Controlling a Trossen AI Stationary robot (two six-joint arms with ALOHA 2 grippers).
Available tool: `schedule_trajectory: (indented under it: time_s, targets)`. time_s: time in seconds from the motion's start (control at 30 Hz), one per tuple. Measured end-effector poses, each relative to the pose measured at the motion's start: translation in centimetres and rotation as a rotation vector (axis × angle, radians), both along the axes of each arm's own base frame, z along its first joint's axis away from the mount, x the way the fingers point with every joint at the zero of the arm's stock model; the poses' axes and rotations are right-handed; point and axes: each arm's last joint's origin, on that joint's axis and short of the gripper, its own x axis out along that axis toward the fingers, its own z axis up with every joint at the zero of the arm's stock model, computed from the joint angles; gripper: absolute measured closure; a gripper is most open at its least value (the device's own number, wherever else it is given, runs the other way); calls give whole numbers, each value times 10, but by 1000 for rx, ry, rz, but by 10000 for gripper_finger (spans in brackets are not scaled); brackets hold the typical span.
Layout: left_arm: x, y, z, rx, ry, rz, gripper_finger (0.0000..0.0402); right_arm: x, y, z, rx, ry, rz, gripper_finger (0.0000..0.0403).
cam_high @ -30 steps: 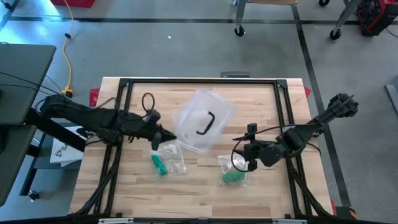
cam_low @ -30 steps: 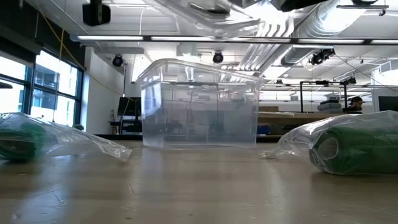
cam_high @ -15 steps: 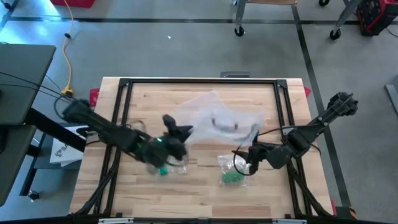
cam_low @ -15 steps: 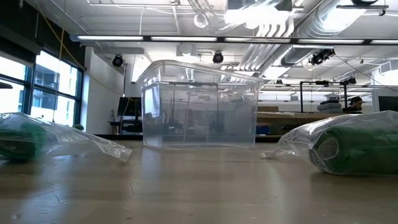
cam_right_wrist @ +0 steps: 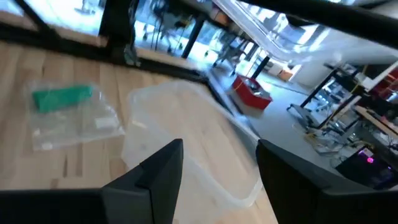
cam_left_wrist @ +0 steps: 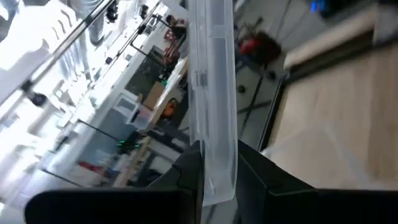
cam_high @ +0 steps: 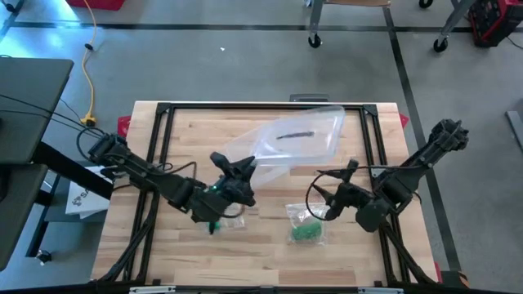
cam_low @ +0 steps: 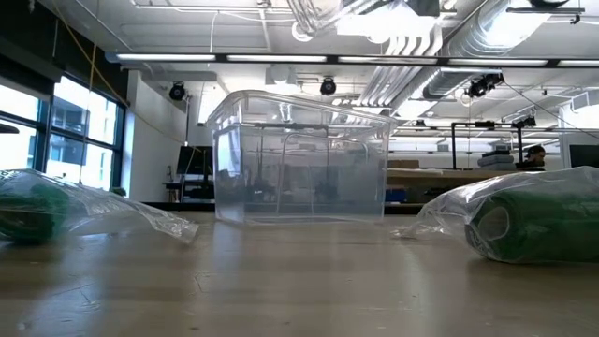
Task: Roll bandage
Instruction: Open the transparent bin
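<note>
A clear plastic lid (cam_high: 296, 136) is held by its edge in the left pincer (cam_high: 239, 173), whose fingers (cam_left_wrist: 186, 169) are clamped narrowly on it; the lid is tilted up above the wooden surface (cam_high: 270, 245), over the clear bin (cam_low: 299, 156). Just in front of the left pincer, a bagged green bandage roll (cam_high: 211, 218) lies on the surface. A second bagged green bandage roll (cam_high: 306, 232) is seen nearer the right pincer (cam_high: 347, 173), which is partly open, holds nothing and hovers beside the lid.
</note>
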Motion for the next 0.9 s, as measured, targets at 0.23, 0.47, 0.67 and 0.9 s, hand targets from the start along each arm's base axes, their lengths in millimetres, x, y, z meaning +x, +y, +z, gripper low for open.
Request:
schedule_trajectory:
  time_s: [0.23,0.47,0.67,0.9]
  targets:
    - [-2,-6,22,-141,-169,-211,351,-3,18,-22,-12,-198,56,206]
    - [-1,-9,34,-129,-240,-298,351,-10,8,18,-57,-559,177,206]
    - [0,-11,40,-149,-292,-409,351,-8,6,40,-165,-643,247,206]
    - [11,-9,31,-163,-293,-397,351,-1,-3,67,-147,-698,189,206]
